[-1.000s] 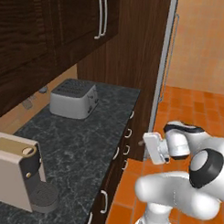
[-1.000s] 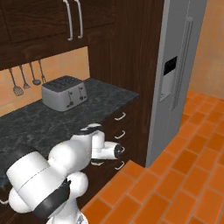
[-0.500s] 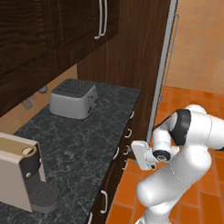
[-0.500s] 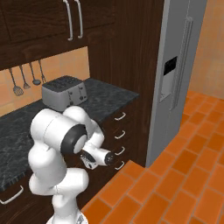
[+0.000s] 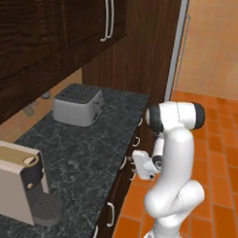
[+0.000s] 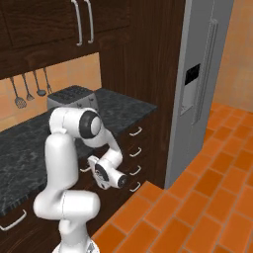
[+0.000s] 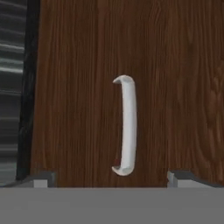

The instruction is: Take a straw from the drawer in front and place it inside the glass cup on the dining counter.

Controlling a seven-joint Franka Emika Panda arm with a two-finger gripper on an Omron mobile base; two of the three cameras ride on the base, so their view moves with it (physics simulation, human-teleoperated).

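Observation:
The drawer (image 7: 131, 65) is closed; its dark brown wooden front faces my hand, and its curved silver bar handle (image 7: 124, 124) sits mid-frame in the hand view. My gripper (image 7: 111, 178) is open, a short way off the front, with one fingertip on either side of the handle and nothing between them. From the left base, the gripper (image 5: 135, 159) points at the stack of drawer fronts (image 5: 131, 155) under the black countertop. The straw is hidden. The glass cup and the dining counter are out of view.
A silver toaster (image 5: 77, 106) and a beige coffee machine (image 5: 16, 185) stand on the black speckled countertop (image 5: 95, 149). A tall grey refrigerator (image 6: 197, 94) stands right of the drawers. Orange tile floor (image 6: 197, 207) lies open to the right. Utensils (image 6: 29, 89) hang on the wall.
The arm has raised its elbow and swung the hand in toward the drawer fronts below the countertop edge. The gripper has stayed open.

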